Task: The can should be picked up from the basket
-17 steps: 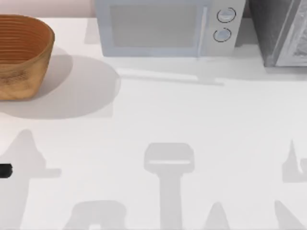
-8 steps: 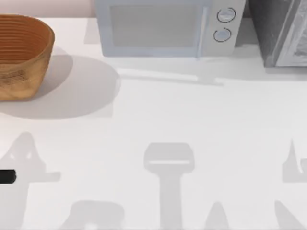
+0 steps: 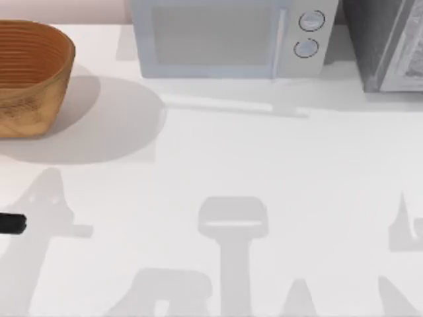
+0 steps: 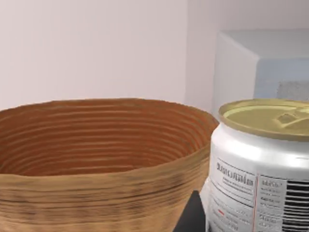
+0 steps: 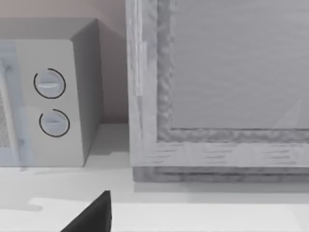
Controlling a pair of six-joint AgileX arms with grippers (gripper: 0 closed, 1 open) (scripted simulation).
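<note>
one basket [image 3: 30, 76] sits at the bench's [image 3: 264, 165] far left edge, wide bare bench beside it. one can [image 4: 263, 169] is outside the basket, close beside its rim, near the left wrist camera; whether fingers pinch it, i cannot tell. one microwave [image 3: 231, 39] behind.

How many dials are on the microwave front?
2. The upper dial and the lower dial sit stacked on the right end of the microwave, at the back of the table.
</note>
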